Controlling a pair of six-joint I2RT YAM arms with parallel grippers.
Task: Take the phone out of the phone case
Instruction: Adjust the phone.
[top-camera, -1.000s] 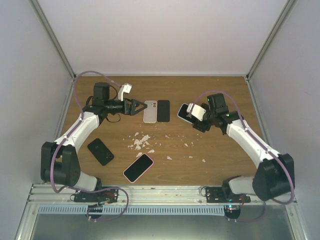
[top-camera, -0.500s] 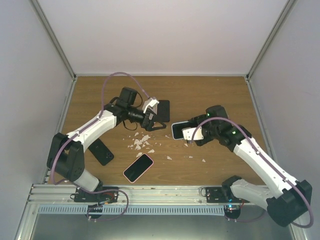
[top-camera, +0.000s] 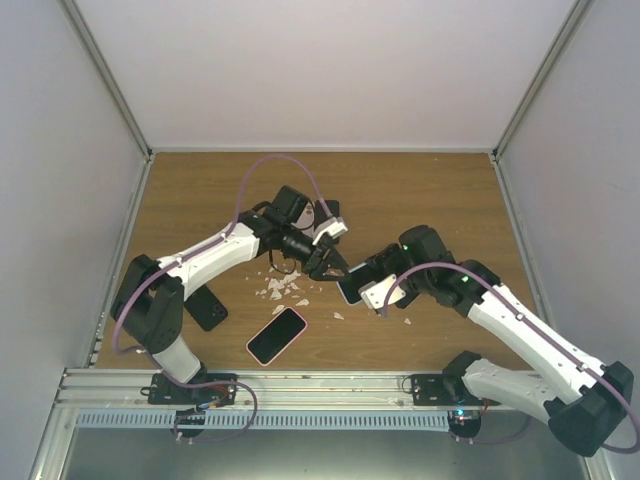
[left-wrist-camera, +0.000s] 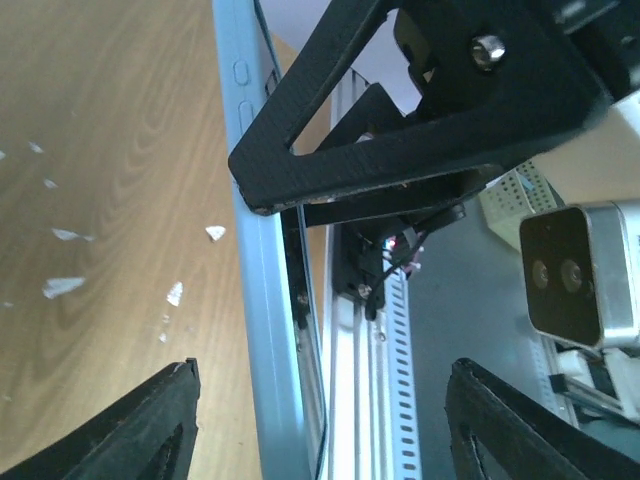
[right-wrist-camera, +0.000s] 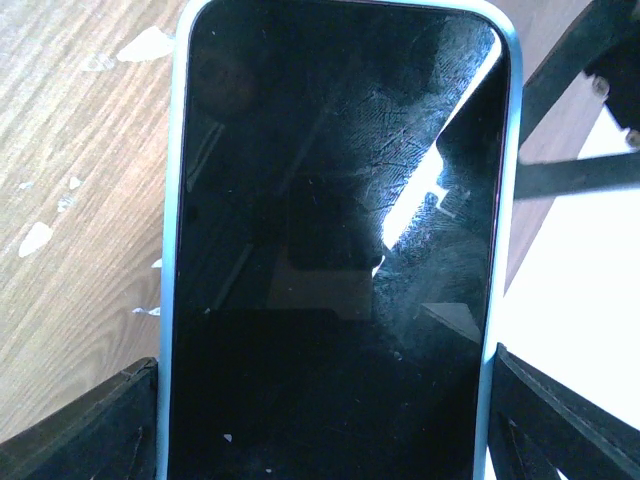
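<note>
Pink-cased phone (top-camera: 276, 335): 1; blue-cased phone (right-wrist-camera: 335, 250): 1.

phone (right-wrist-camera: 335, 250) lower end cropped, black phone (top-camera: 211, 312) partly under left arm (top-camera: 210, 255)

left claw (left-wrist-camera: 320, 435): jaws apart | right claw (right-wrist-camera: 320, 440): clamped | arms: angled inward

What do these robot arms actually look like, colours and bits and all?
The left arm and right arm are white shells linked by black joints, each trailing a looping purple cable. The left gripper and right gripper carry black, open-framed triangular fingers, with a white camera box at the wrist. A green light glows on the right arm.
</note>
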